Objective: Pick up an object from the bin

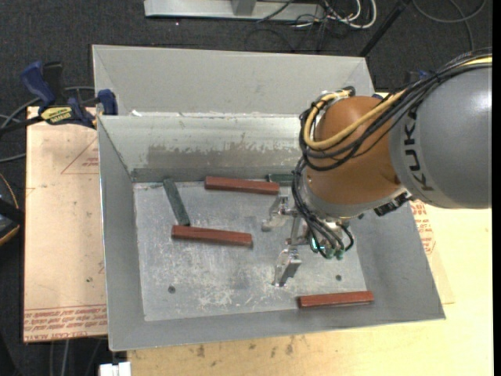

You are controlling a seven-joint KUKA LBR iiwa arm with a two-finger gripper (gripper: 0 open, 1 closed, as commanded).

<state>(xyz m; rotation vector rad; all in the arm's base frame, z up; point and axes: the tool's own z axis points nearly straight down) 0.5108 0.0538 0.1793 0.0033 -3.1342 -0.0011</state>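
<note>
Robotics lab (KUKA arm point(458, 143) over metal bin point(235, 84), floor cables point(344, 6)).

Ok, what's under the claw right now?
Bare floor of the grey metal bin shows between the fingers of the open claw. A flat red-brown bar lies clear of it, by the near wall. Floor beneath the wrist's orange cover is hidden.

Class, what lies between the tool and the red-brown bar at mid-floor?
Nothing: the camera view shows bare bin floor between tool and red-brown bar.
</note>
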